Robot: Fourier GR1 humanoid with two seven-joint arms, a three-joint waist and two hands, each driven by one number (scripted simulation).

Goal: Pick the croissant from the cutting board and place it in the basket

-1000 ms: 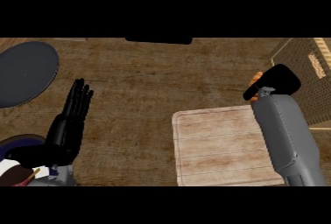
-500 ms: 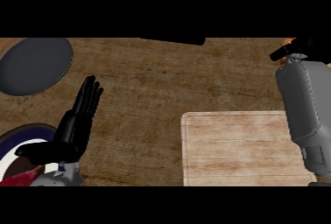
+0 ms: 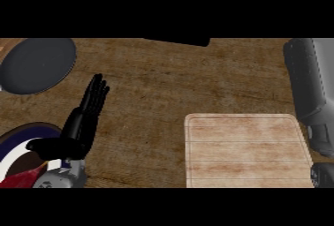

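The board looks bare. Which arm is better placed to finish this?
Right, probably. The right forearm reaches beside the board past the view's top, hand unseen, perhaps with the croissant, which shows nowhere. The left hand rests open at the left, holding nothing.

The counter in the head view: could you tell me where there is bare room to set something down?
The cutting board is bare. Open counter runs between the left hand and the board, and above the board. Crowded: the left side, with the grey plate and rimmed dish; the right forearm lines the right edge.
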